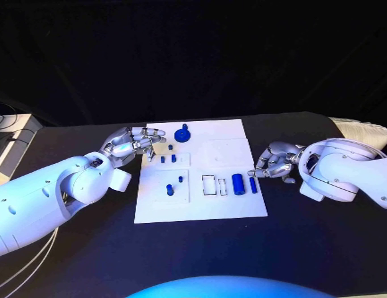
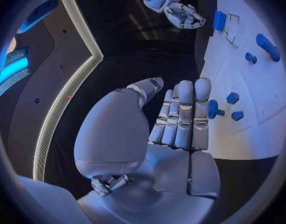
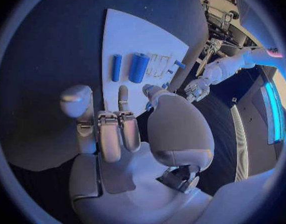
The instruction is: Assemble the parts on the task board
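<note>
The white task board (image 1: 202, 211) lay at the middle of the black table (image 1: 318, 248), flanked by two robot hands. Eight blue parts showed on it in the head view: one knobbed piece (image 1: 182, 133) near the board's far edge, three short pegs (image 1: 168, 159) nearer the middle, two small pieces (image 1: 169, 188) in the recessed square toward the board's near left corner, and a thick cylinder (image 1: 237, 184) with a slimmer rod (image 1: 253, 184) beside it at the right edge (two outlined slots sat just left of the cylinder). The left hand (image 1: 132, 143) hung at the board's far left corner, fingers straight and side by side, holding nothing. The right hand (image 1: 274, 162) hovered at the board's right edge, fingers loosely curled, nothing in its grasp.
</note>
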Motion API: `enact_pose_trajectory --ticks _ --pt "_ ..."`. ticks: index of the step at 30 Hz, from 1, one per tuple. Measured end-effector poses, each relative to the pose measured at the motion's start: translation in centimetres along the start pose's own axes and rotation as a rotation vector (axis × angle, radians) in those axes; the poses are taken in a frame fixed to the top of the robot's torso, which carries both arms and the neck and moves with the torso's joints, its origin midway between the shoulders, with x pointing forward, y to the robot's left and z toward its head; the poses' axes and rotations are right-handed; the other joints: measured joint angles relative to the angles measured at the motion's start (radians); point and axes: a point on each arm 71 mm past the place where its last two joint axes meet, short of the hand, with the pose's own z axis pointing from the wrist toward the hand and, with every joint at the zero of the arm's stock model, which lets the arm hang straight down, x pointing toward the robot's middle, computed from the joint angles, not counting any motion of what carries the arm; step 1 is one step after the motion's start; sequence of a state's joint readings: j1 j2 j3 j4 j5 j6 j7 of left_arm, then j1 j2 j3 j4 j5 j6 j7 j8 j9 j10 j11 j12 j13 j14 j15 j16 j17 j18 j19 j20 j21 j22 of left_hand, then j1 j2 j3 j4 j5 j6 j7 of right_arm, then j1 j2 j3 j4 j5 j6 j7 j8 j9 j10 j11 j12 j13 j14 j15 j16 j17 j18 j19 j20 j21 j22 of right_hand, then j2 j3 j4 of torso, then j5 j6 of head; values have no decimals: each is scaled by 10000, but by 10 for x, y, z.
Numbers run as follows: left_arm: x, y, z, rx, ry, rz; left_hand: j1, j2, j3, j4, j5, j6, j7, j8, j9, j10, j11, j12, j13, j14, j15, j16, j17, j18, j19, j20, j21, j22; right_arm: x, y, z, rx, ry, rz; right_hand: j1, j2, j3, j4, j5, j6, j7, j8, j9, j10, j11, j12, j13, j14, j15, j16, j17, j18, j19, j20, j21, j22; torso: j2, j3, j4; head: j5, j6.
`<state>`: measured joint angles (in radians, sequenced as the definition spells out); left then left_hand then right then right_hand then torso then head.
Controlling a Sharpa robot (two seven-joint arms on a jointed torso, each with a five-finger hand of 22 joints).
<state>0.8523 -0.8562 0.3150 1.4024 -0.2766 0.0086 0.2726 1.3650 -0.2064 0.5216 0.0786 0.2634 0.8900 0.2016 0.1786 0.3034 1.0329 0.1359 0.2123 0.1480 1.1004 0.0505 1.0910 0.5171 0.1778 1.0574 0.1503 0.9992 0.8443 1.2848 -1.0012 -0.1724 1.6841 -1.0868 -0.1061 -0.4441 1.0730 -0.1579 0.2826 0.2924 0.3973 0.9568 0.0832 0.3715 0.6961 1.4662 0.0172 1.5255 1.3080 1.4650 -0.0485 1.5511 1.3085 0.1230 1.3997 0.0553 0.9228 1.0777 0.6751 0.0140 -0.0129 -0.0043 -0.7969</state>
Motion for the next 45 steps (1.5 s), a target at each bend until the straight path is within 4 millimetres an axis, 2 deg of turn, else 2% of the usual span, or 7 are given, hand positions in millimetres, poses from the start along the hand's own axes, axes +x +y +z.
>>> enact_pose_trajectory --ticks 3,8,12,19,31,38,45 --pt "0 0 -1 -4 -1 4 0 0 0 0 0 0 0 0 0 0 0 -2 0 0 0 0 0 0 0 0 0 0 5 8 3 -55 147 -120 -103 53 -85 1 0 54 -54 45 72 2 -69 155 -1 35 -35 14 -1 1 39 -39 125 100 -4 -6 -2 -12 -16" --pt "0 0 -1 -8 -6 10 0 0 0 0 0 0 0 0 0 0 0 -2 12 0 0 0 -1 1 0 0 0 0 11 20 9 -201 278 -265 -337 25 -262 14 0 109 -40 76 240 2 -69 236 -2 1 -70 48 -1 1 40 -39 199 202 -4 -12 0 -27 -35" --pt "-1 0 -2 -15 -19 21 0 0 0 0 0 0 0 0 0 0 0 -2 11 0 0 0 -1 1 0 0 0 0 14 27 13 -260 351 -365 -733 125 -452 15 0 110 -40 117 471 2 -69 236 -2 1 -70 48 -1 1 74 -72 229 277 0 -12 15 -46 -52" --pt "-3 -1 -3 -22 -39 43 0 0 0 0 0 0 0 -1 0 0 0 -3 11 0 0 0 -2 0 0 0 0 1 17 26 18 -108 558 -786 -1252 230 -744 27 -81 109 -40 192 877 -19 -119 236 -3 1 -70 84 -2 2 74 -72 229 323 12 -16 6 4 -90" --pt "-4 -1 -5 -33 -75 66 0 0 -29 29 0 0 0 39 0 0 0 34 10 0 0 0 0 1 0 -1 0 1 21 26 20 -33 775 -2003 -1520 339 -1088 14 -290 272 -202 540 1664 1 -212 240 -5 28 -169 119 -4 2 113 -109 434 560 12 7 3 48 -156" --pt "-5 -1 -5 -35 -79 63 0 0 -29 28 0 0 0 39 0 1 0 34 11 0 0 0 5 -1 0 0 0 1 27 32 23 -104 920 -2416 -1519 339 -1143 14 -391 272 -203 618 1815 1 -212 277 -6 37 -177 118 -4 2 146 -142 461 597 16 6 -3 58 -163" --pt "-5 -1 -5 -39 -78 63 0 0 -28 28 0 0 0 39 0 1 0 34 19 0 0 0 5 1 0 0 0 1 34 28 30 31 1108 -2543 -1540 360 -1255 13 -570 234 -240 618 1984 0 -211 277 -7 1 -213 118 -5 2 146 -141 461 597 20 4 12 60 -196"
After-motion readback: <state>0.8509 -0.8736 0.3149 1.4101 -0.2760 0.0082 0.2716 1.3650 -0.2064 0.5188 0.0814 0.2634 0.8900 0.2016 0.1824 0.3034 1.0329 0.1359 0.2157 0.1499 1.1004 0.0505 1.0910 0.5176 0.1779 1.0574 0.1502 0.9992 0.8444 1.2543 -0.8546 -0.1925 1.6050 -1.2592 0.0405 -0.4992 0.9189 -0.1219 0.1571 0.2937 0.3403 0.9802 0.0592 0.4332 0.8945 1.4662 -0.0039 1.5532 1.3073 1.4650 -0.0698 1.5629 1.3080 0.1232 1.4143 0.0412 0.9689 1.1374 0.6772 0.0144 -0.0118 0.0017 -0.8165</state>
